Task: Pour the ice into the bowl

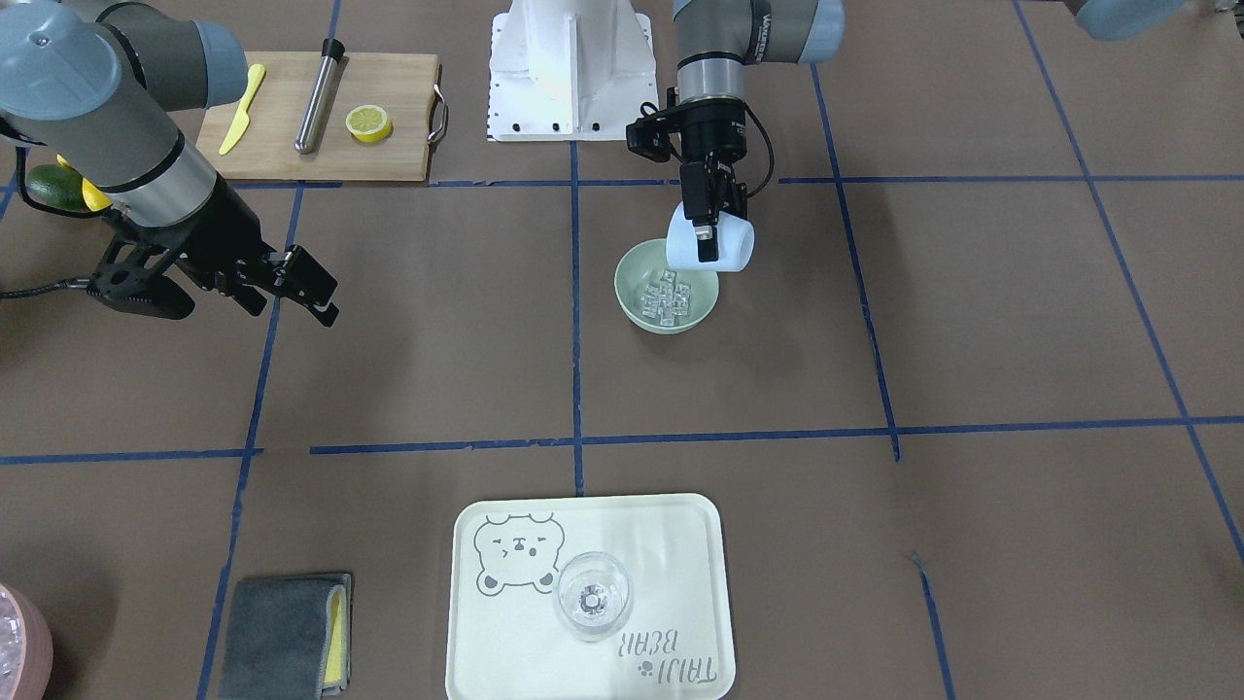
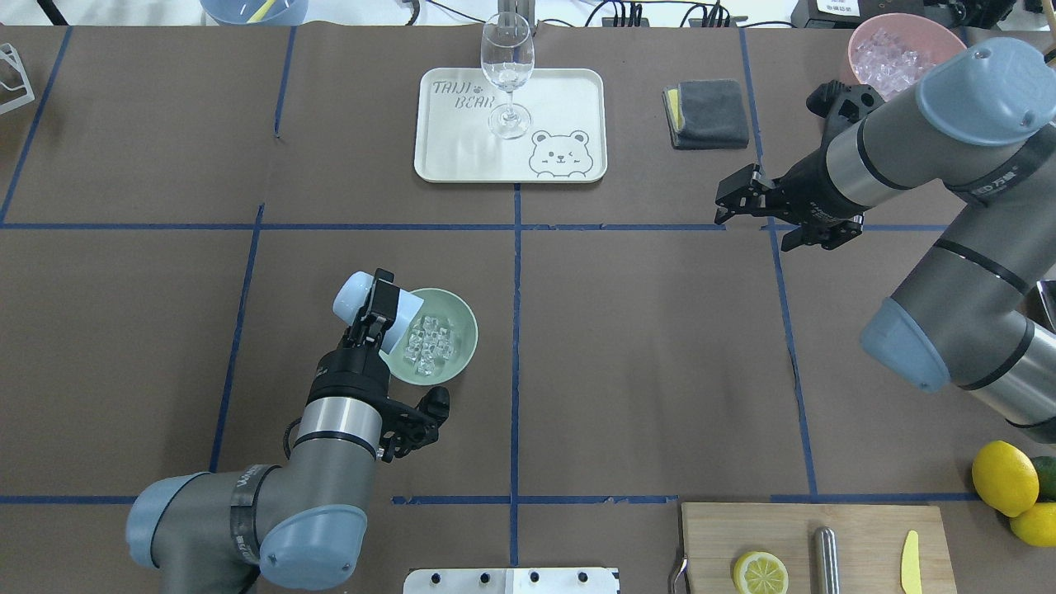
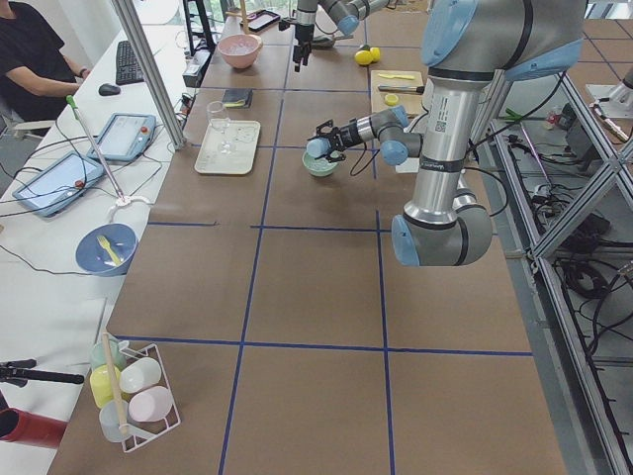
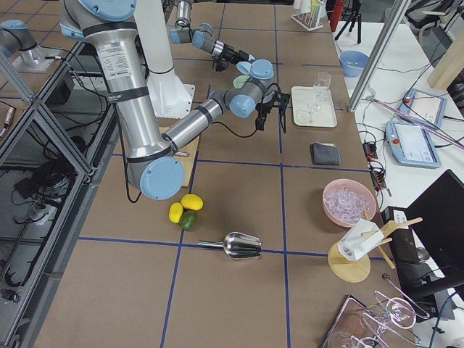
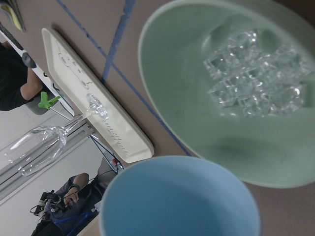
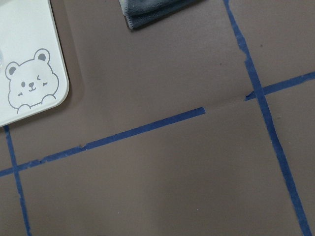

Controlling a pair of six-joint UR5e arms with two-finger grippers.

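Left pincer (image 2: 378, 304) grips tipped cup (image 2: 353, 297) over bowl (image 2: 464, 337), ice (image 2: 429, 345) inside; right pincer (image 2: 726, 205) spread, empty

Clear, glassy ice (image 2: 429, 342) lies in a smooth matt bowl (image 2: 466, 334). The table (image 2: 643, 346) looks like matt brown paper; the cutting board (image 2: 866, 532) at lower right is bare wood.

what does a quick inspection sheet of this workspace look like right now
surface: brown table with a blue tape grid
job's things: ice lies in the mint bowl; blue cup tipped over its rim, looks empty
clutter: tray with wine glass, grey cloth, pink bowl of ice, cutting board with lemon half
hands: left hand shut on the blue cup; right hand open, holding nothing
cables: black cable looping at the left wrist
surroundings: seated operator at a side desk
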